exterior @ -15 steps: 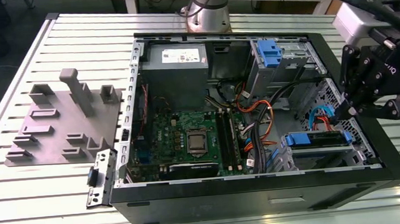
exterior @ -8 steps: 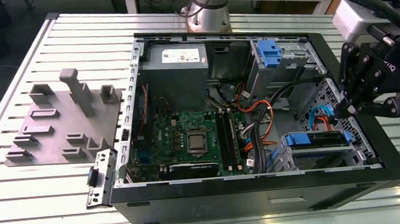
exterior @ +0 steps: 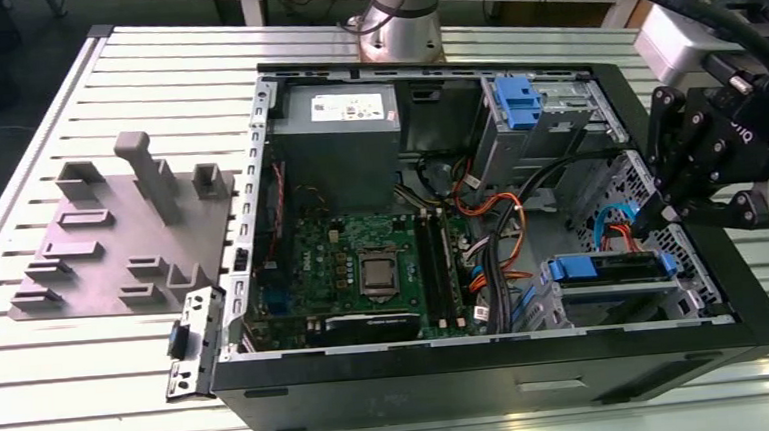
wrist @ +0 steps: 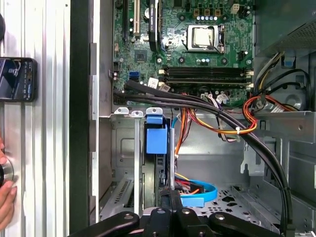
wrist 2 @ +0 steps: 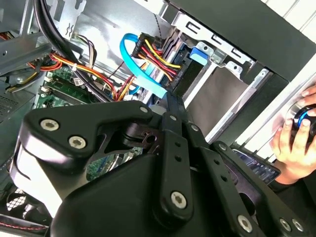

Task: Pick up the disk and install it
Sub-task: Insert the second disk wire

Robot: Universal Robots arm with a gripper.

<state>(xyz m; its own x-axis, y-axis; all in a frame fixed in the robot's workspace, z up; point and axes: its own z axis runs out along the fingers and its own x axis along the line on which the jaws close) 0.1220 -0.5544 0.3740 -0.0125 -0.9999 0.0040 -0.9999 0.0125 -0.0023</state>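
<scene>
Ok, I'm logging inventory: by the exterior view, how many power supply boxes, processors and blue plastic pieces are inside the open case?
Power supply box: 1
Processor: 1
Blue plastic pieces: 2 (latch tab, disk carrier)
Total: 4

Open computer case [exterior: 501, 374] lies on slatted table [exterior: 48, 396]. Fixture plate [exterior: 119, 242] sits on table at exterior view's left of case. Inside case: motherboard [exterior: 361, 267] at middle, power supply box [exterior: 338, 113] behind it toward arm base, drive cage [exterior: 546, 115] to exterior view's right of that. Disk [exterior: 611, 269] sits in bay at case's near corner, exterior view's right. Gripper [exterior: 679, 212] hangs just beside disk, over case's rim.
</scene>
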